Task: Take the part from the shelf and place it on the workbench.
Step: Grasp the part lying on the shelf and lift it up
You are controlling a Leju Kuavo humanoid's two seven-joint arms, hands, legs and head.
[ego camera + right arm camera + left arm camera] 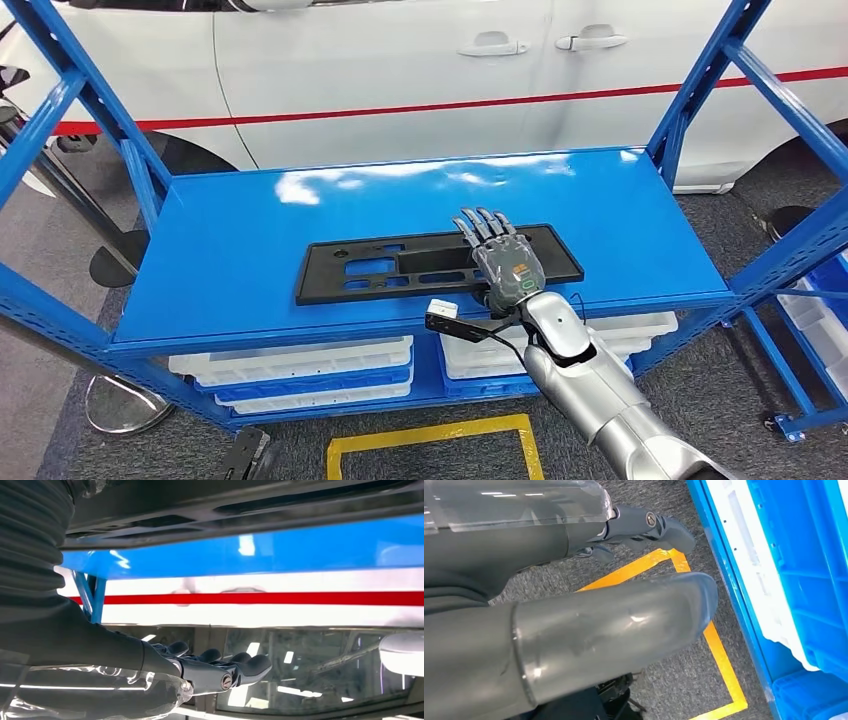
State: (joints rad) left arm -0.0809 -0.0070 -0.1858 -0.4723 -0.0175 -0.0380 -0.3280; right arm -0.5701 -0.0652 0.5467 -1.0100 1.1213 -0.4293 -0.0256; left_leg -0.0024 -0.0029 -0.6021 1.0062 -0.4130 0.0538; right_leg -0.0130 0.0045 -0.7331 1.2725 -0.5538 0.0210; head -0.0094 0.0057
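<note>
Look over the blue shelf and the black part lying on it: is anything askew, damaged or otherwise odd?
Nothing stands out. The black part lies flat on the blue shelf, roughly parallel to its front edge, with no visible damage. The right hand is stretched out flat over the part's right portion, fingers extended.

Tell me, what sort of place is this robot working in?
Probably a car factory or auto workshop: a white car stands behind a blue metal shelf rack, a long black plastic part lies on it, storage bins sit underneath, and yellow floor marking frames the robot's spot.
</note>
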